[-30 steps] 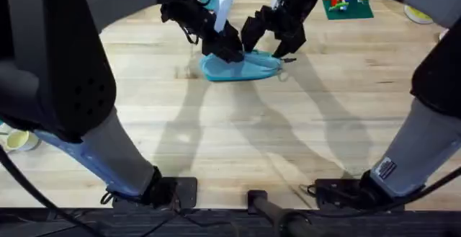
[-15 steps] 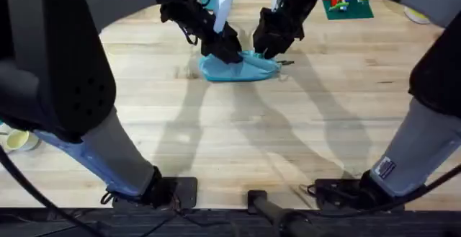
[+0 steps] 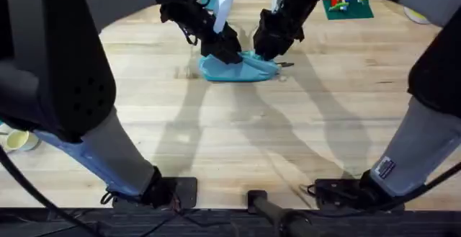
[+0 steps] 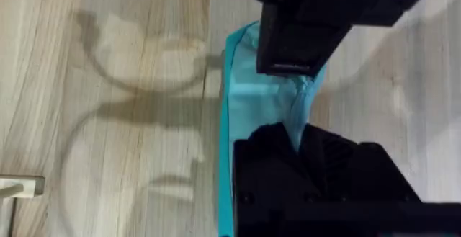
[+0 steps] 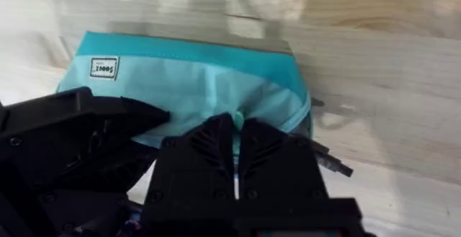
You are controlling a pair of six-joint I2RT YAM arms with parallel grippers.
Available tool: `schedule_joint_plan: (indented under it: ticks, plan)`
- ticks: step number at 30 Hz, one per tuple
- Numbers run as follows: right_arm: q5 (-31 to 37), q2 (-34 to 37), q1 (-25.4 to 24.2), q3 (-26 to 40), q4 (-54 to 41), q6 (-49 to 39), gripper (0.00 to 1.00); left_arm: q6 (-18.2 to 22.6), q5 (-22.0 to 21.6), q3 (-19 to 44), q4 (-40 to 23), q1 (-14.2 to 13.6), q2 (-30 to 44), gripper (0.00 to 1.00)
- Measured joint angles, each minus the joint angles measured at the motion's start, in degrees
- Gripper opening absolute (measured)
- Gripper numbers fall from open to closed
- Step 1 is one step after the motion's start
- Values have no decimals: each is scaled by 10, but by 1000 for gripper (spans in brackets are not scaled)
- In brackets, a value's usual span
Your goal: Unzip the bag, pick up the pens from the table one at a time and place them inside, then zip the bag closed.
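Pale plank table (image 3: 238,136) stretches below me, and the bag (image 3: 238,68) lies in the upper middle of the overhead frame, long axis running left to right, its narrower end pointing right. Beside that end a dark, slim object (image 3: 287,63) pokes out; I cannot tell what it is. My left gripper (image 3: 225,50) presses on the bag's left part; I cannot tell its finger state. My right gripper (image 3: 265,47) has its fingers pinched nearly together on the bag's top seam, the zip's green pull tab between them. Since a second ago the right gripper has closed in from spread.
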Motion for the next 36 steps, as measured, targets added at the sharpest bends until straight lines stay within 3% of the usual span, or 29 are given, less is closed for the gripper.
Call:
schedule_joint_plan:
  ticks: [36]
  plan:
    - [14,-39,-23,24,-14,-33,34,2,6,0,5,-2,0,42]
